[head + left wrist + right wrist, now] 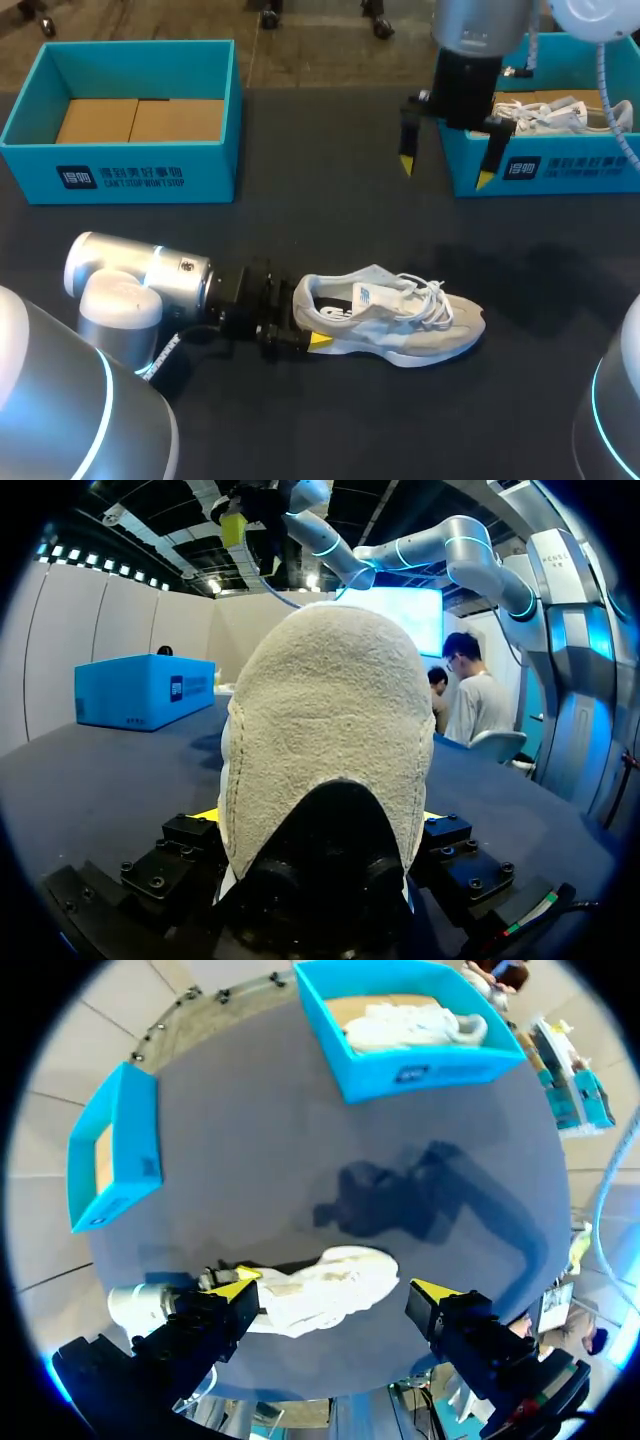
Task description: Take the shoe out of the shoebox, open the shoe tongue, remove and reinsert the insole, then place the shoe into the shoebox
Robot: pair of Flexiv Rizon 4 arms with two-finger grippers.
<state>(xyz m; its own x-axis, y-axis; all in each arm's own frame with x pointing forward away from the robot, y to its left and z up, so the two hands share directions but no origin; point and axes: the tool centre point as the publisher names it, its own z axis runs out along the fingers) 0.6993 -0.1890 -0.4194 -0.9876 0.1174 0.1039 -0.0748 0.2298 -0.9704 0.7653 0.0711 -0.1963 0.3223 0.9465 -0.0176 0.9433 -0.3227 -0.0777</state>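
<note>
A grey and white shoe (pixel 400 320) stands upright on the dark table, toe pointing right, laces loose. My left gripper (pixel 304 323) lies low on the table at the shoe's heel. In the left wrist view the heel (pixel 325 710) fills the space between the fingers, with a yellow tip showing at each side, so the gripper (pixel 318 816) is shut on it. My right gripper (pixel 445 170) hangs open and empty high above the table, by the right shoebox (pixel 560 168). In the right wrist view the shoe (pixel 335 1278) lies far below the gripper (pixel 333 1290).
An empty blue shoebox (pixel 140 175) stands at the back left. The blue shoebox at the back right holds a second white shoe (pixel 545 112). The right wrist view shows both boxes, the empty one (pixel 110 1150) and the one with the shoe (pixel 420 1072).
</note>
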